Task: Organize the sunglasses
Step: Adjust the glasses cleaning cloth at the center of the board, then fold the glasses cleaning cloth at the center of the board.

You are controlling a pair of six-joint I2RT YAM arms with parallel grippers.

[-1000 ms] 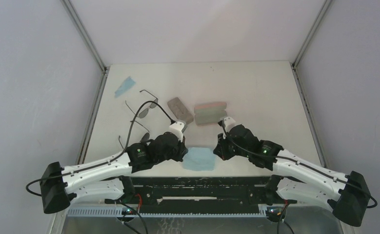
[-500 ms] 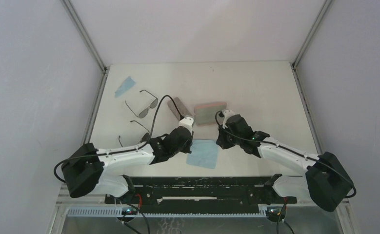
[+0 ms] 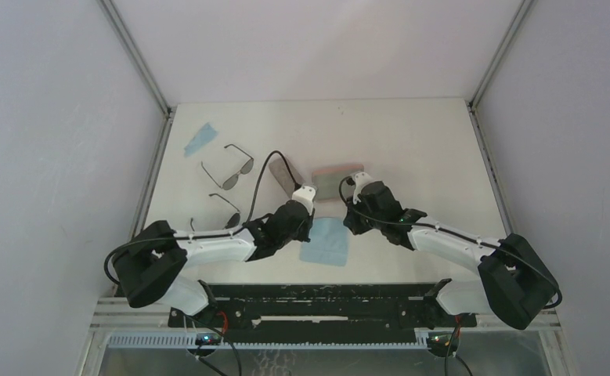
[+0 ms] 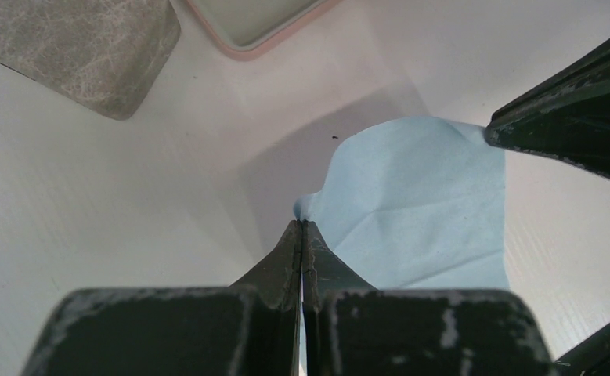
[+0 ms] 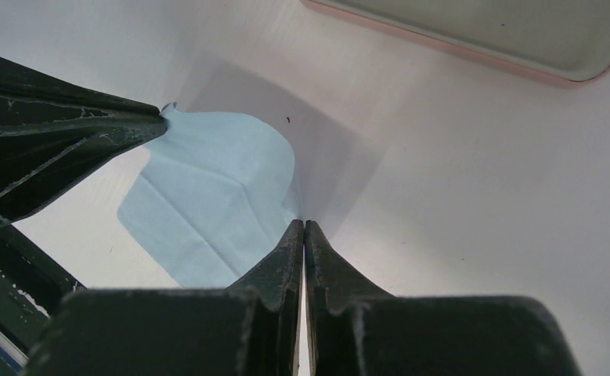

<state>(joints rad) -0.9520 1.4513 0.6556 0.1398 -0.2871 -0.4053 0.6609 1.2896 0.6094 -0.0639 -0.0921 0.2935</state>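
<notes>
cloth (image 3: 326, 244) at front centre; cases (image 3: 334, 181) just behind it; sunglasses (image 3: 246, 165) left of cases; second cloth (image 3: 200, 139) behind them, far left.

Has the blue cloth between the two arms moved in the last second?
Yes. The blue cloth shifted farther up the table, toward the pink case.

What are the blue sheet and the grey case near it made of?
The blue sheet looks like thin, soft cloth with a matte finish: it shows fold creases and puckers where pinched. The grey case seems to be leather or imitation leather: mottled, cracked-looking grain and a rounded, padded edge.
</notes>
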